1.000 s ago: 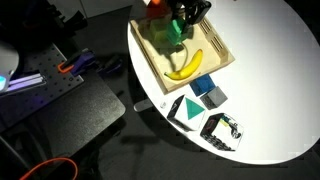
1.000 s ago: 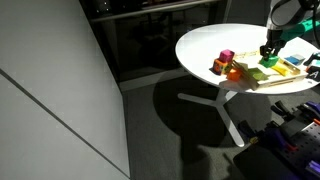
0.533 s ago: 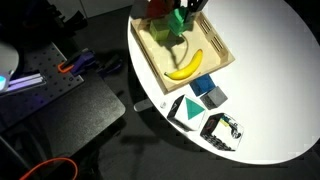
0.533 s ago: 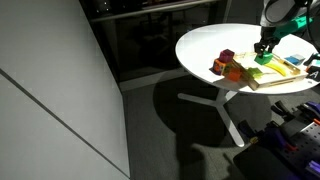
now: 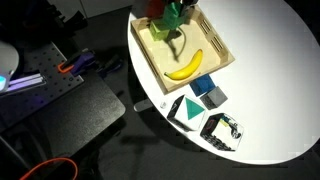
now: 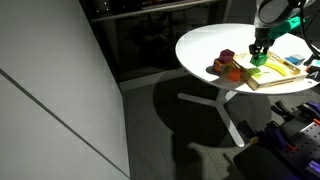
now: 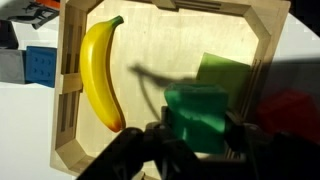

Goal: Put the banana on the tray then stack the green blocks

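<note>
The banana lies inside the light wooden tray; in the wrist view the banana lies along the tray's left side. My gripper is shut on the bright green block and holds it above the tray. The paler green block lies on the tray floor just beyond the held block. In an exterior view the gripper hangs over the tray's far end with the green block in it. It also shows in an exterior view.
A grey block, a white block with a green triangle on it and a printed black-and-white block lie on the white round table in front of the tray. Red and orange blocks sit at the tray's far end. A blue block lies outside the tray.
My gripper has moved with the bright green block toward the tray's far end. The banana has not moved.
</note>
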Robot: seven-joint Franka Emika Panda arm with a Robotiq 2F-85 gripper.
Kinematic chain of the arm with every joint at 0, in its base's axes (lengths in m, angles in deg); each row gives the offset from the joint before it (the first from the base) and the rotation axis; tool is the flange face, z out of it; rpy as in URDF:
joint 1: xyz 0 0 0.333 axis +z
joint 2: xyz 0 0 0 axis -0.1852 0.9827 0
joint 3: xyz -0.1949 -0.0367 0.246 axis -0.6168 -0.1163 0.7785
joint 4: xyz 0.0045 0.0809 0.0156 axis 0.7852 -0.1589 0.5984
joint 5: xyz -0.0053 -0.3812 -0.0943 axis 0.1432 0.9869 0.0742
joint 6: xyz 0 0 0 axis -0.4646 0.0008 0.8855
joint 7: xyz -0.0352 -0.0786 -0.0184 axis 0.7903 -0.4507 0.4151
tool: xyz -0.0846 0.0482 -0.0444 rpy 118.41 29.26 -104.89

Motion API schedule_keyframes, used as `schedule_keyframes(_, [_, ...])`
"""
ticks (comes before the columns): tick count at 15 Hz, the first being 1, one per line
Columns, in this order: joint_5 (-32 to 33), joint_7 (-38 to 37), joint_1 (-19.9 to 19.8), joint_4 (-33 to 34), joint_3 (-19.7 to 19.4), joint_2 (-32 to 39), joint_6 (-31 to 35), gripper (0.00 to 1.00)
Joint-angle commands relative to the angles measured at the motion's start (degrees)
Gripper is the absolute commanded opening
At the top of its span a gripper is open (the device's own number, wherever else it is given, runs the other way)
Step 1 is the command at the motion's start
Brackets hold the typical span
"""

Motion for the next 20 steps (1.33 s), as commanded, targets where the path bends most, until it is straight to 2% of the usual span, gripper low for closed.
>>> schedule_keyframes(1, [-0.7,-1.5,0.4,1.3,0.6,0.2,-3.1,0.27])
schedule_keyframes(8, [-0.9,-2.2,0.6,1.9,1.6,1.5,-5.1,0.27])
schedule_keyframes(16, [-0.6,-1.6,0.9,2.6,2.2,3.5,-3.9,0.27])
schedule_keyframes(17, [-0.7,-1.5,0.9,2.5,2.3,3.4,-3.9,0.77])
schedule_keyframes(18, [-0.7,-1.3,0.8,2.4,2.3,3.2,-3.8,0.78])
schedule_keyframes(20, [-0.8,-1.0,0.7,2.0,2.4,2.8,-3.7,0.92])
